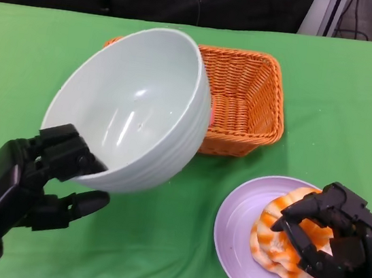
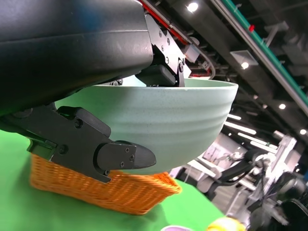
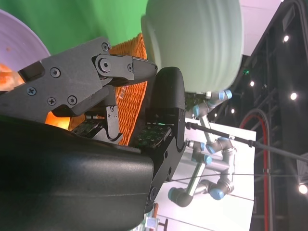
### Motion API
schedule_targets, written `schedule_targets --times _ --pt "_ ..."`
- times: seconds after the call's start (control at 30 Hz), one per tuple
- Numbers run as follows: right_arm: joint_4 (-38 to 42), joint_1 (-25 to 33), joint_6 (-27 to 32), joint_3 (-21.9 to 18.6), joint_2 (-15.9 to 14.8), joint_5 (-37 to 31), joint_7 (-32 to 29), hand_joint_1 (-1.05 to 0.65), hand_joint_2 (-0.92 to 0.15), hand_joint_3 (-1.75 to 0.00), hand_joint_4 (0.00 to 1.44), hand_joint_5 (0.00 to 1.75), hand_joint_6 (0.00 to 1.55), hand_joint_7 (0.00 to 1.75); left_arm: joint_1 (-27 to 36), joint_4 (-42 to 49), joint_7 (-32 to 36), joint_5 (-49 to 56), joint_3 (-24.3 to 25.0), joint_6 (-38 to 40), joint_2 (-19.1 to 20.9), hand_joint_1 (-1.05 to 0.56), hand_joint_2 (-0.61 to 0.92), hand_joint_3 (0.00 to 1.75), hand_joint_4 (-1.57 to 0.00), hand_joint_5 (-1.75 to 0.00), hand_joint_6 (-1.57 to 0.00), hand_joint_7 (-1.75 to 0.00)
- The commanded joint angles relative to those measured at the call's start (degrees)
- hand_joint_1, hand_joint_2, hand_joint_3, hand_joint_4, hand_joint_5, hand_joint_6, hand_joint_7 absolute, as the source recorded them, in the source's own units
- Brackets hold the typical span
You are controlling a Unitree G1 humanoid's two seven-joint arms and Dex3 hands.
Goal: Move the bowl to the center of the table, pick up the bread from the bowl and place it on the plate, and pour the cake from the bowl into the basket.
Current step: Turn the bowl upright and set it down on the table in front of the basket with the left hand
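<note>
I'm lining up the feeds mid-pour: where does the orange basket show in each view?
Head view: the orange basket sits at upper centre, partly behind the tilted bowl.
Right wrist view: a strip of the basket shows at centre, between the black fingers.
Left wrist view: the basket lies low in the picture, under the bowl.
Shared landmark: the pale green bowl, seen in all three.

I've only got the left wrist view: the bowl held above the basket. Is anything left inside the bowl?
Observer: No. The head view shows the bowl bare inside, with the left hand gripping its rim.
Operator: And the bread?
Observer: The bread lies on the purple plate, with the right hand curled over it. I cannot tell whether it grips.
Operator: Cake in the basket?
Observer: Unclear. The bowl hides much of the basket; only a pink sliver shows at the bowl's edge.
</note>
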Motion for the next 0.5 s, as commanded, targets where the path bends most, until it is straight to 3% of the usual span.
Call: schedule_targets --times 0.03,0.17,0.23,0.33,0.43,0.5 --pt "-0.33 -0.52 0.43 -0.94 -0.99 0.28 -0.60 -0.14 -0.71 -0.56 0.74 1.26 0.71 1.10 2.44 -3.55 19.65 11.64 -8.50 6.21 6.46 -0.13 0.92 0.51 -0.62 -1.74 -0.57 -1.48" --pt "-0.72 -0.50 1.27 -1.01 -1.21 0.60 -0.56 -0.14 -0.71 -0.57 0.74 1.26 0.71 1.09 2.67 -4.23 42.97 24.01 -24.13 16.63 14.05 -0.10 0.91 0.45 -0.61 -1.75 -0.51 -1.56" --pt "-0.89 -0.47 1.52 -1.10 -1.28 0.44 -0.78 -0.14 -0.71 -0.57 0.74 1.26 0.71 1.09 1.82 -3.13 51.01 28.01 -30.78 20.88 16.76 -0.11 0.92 0.39 -0.59 -1.75 -0.48 -1.62" --pt "-1.15 -0.36 1.89 -1.27 -1.36 0.10 -1.20 -0.13 -0.72 -0.57 0.74 1.25 0.70 1.10 0.07 -0.94 57.16 31.06 -38.91 23.79 19.94 -0.12 0.92 0.39 -0.56 -1.72 -0.48 -1.63" --pt "-1.32 -0.35 2.19 -1.39 -1.35 0.24 -1.25 -0.13 -0.72 -0.57 0.73 1.25 0.70 1.11 -2.04 1.22 62.02 32.15 -46.98 25.59 22.42 -0.16 0.92 0.35 -0.55 -1.66 -0.56 -1.46" --pt "-1.46 -0.33 2.45 -1.44 -1.33 0.27 -1.29 -0.13 -0.72 -0.56 0.73 1.25 0.69 1.11 -4.03 3.08 66.74 32.67 -53.09 27.58 23.57 -0.14 0.92 0.33 -0.55 -1.66 -0.55 -1.47"
